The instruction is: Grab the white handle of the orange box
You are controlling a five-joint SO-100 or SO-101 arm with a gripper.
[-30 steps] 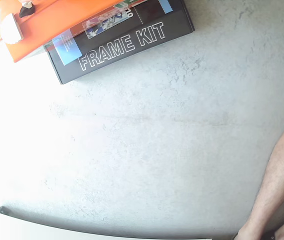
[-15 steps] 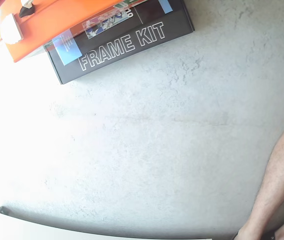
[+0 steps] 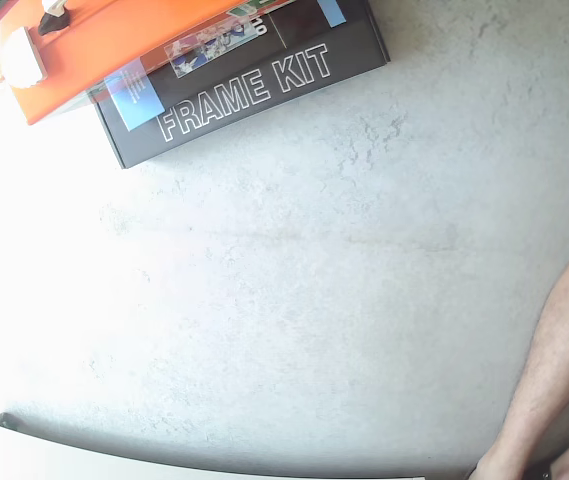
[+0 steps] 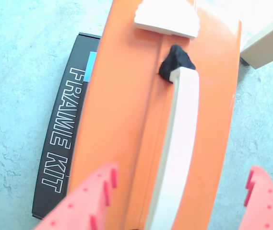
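Observation:
In the wrist view the orange box [image 4: 122,110] lies on top of a black box lettered "FRAME KIT" [image 4: 62,143]. The white handle [image 4: 179,153] runs lengthwise along the orange face, with a black end piece [image 4: 175,62] and a white rounded fitting [image 4: 166,17] beyond it. My gripper [image 4: 174,201] is open above the box, its two pink fingers [image 4: 86,201] on either side of the handle's near end, not touching it. In the fixed view the orange box [image 3: 114,40] shows at the top left; the gripper is out of view there.
In the fixed view the black box [image 3: 244,85] sits on a grey concrete-like surface [image 3: 344,280]. A person's bare leg [image 3: 559,370] enters at the lower right. A pale edge [image 3: 114,460] runs along the bottom. A beige object [image 4: 266,36] stands beside the orange box.

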